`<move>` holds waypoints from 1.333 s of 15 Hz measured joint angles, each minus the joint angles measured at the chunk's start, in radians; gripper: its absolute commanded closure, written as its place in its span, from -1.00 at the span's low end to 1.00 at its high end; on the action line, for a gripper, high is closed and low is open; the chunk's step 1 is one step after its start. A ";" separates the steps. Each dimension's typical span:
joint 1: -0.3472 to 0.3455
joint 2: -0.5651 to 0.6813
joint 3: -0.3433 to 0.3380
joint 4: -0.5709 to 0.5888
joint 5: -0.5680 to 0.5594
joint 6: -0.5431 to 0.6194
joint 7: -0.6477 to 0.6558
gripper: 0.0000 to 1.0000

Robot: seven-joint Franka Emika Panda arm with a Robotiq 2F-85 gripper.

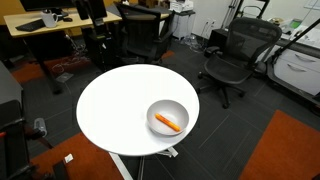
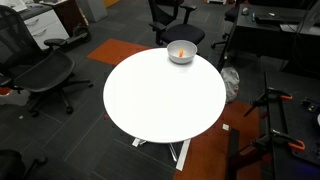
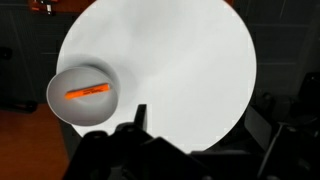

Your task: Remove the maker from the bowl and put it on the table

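Observation:
The orange marker (image 1: 168, 123) lies inside the light grey-white bowl (image 1: 151, 113), which stands near the edge of the round white table (image 1: 115, 105). Both exterior views show them: marker (image 2: 181, 52), bowl (image 2: 181, 59), table (image 2: 160, 100). My gripper appears only in the first, at the top left. In the wrist view the marker (image 3: 88, 92) lies flat in the bowl (image 3: 60, 108) at the left of the table (image 3: 170, 60). My gripper (image 3: 197, 118) is high above the table's near edge, to the right of the bowl. Its dark fingers are spread apart and hold nothing.
Black office chairs (image 1: 232, 60) stand around the table, with another chair (image 2: 40, 75) to the side. A wooden desk (image 1: 45, 25) with equipment is behind. The floor has dark carpet with orange patches (image 1: 290, 140). A black stand (image 2: 270, 120) is close to the table.

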 measured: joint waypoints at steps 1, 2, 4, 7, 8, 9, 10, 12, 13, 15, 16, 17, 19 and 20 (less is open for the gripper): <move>-0.012 0.031 -0.011 0.002 0.019 0.051 0.014 -1.00; -0.024 0.065 -0.020 0.006 0.038 0.098 0.030 -1.00; -0.048 0.142 -0.031 0.020 0.076 0.187 0.074 -1.00; -0.072 0.272 -0.031 0.057 0.100 0.308 0.181 -1.00; -0.077 0.315 -0.031 0.074 0.101 0.340 0.226 -1.00; -0.081 0.360 -0.031 0.092 0.101 0.369 0.274 -1.00; -0.084 0.405 -0.031 0.113 0.099 0.396 0.326 -1.00; -0.090 0.487 -0.033 0.156 0.093 0.438 0.430 -1.00; -0.092 0.526 -0.036 0.179 0.086 0.451 0.488 -1.00; -0.091 0.593 -0.051 0.223 0.070 0.459 0.591 -1.00; -0.091 0.623 -0.061 0.244 0.064 0.459 0.638 -1.00; -0.091 0.650 -0.071 0.262 0.057 0.459 0.680 -1.00; -0.091 0.698 -0.090 0.292 0.054 0.458 0.741 -1.00; -0.091 0.720 -0.098 0.305 0.054 0.457 0.764 -1.00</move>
